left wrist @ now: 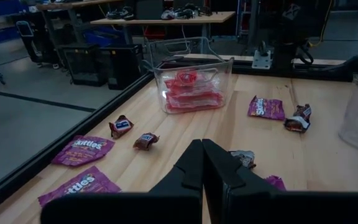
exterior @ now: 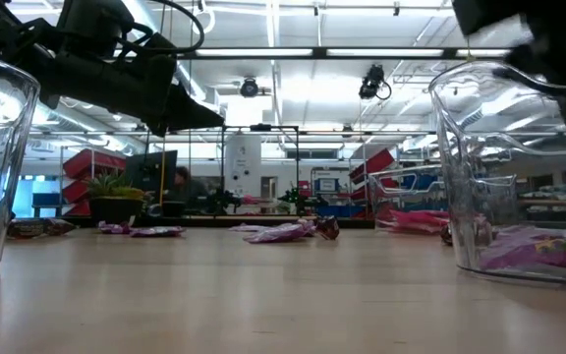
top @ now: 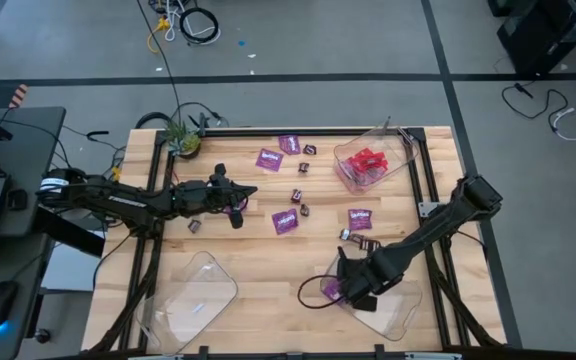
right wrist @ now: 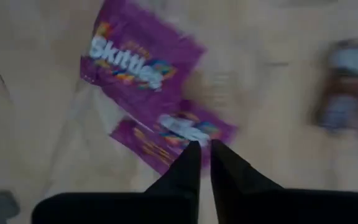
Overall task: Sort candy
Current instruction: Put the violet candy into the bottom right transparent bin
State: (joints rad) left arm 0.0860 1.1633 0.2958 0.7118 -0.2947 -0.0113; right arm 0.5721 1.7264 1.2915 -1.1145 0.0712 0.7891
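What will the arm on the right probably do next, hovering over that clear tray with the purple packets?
Probably lift away toward the loose candy mid-table. The right gripper hangs over a clear tray, nearly shut and apparently empty, with two purple packets lying below it. More purple packets wait on the table.

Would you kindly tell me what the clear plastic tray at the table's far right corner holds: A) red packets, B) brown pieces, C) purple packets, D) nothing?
A: the clear plastic tray at that corner holds only shiny red packets, also seen in the left wrist view.
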